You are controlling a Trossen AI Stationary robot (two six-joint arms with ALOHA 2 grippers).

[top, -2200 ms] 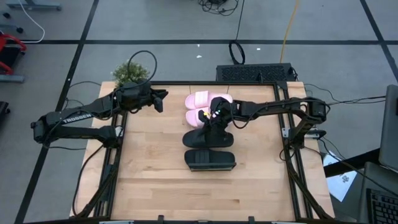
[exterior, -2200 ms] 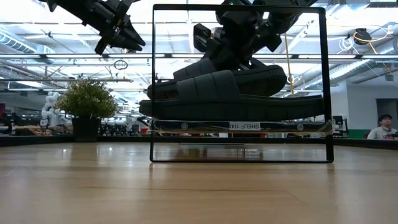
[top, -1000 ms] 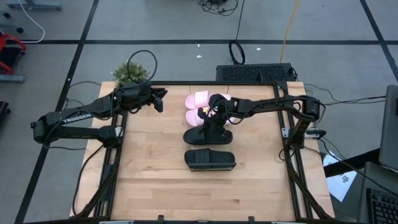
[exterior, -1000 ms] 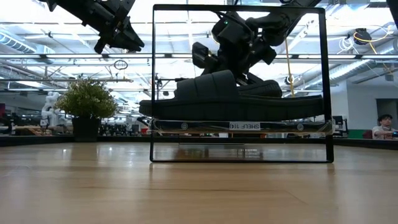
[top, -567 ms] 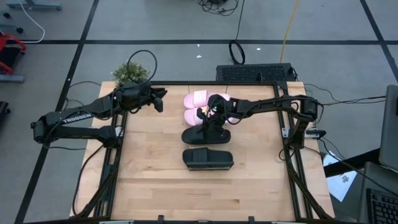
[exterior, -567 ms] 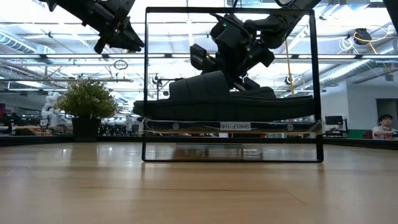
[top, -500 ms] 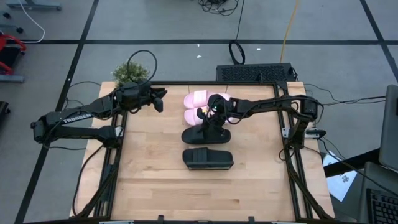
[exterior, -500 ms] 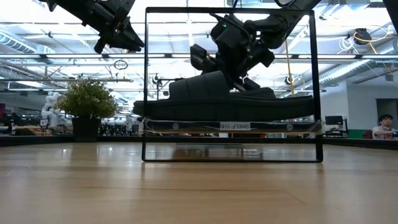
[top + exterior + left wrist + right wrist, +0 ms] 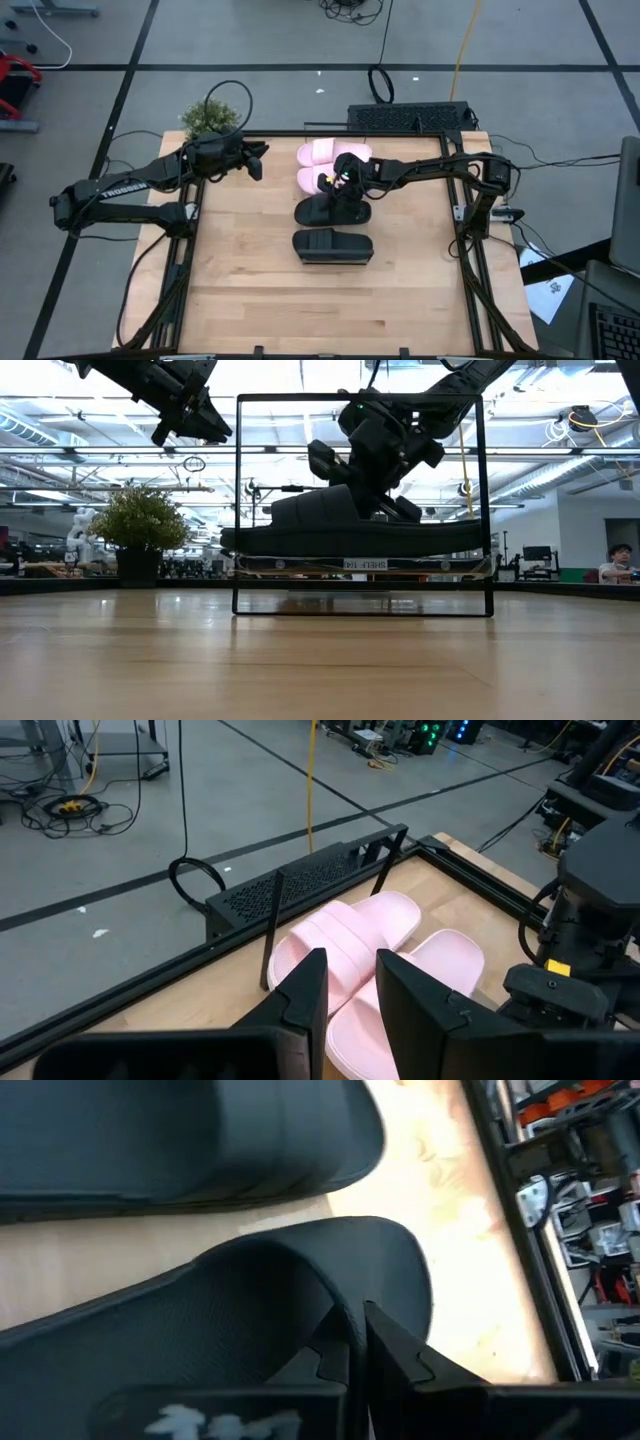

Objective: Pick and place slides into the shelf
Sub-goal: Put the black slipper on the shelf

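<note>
The right gripper (image 9: 337, 190) pinches the strap of a black rubber slide sandal (image 9: 333, 211); the narrow see-through shelf (image 9: 362, 566) stands around it.

The left gripper (image 9: 257, 162) hangs aside, fingers slightly apart.

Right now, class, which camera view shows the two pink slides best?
The left wrist view: both pink slides lie side by side, close up. The high view shows them small, partly under the right arm; the low and right wrist views show none.

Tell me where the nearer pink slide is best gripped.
Grip the pink slide by its broad strap, coming from above: it lies flat, sole down, and the raised strap gives the fingers an edge to close on. The left hand hovers open close by.
</note>
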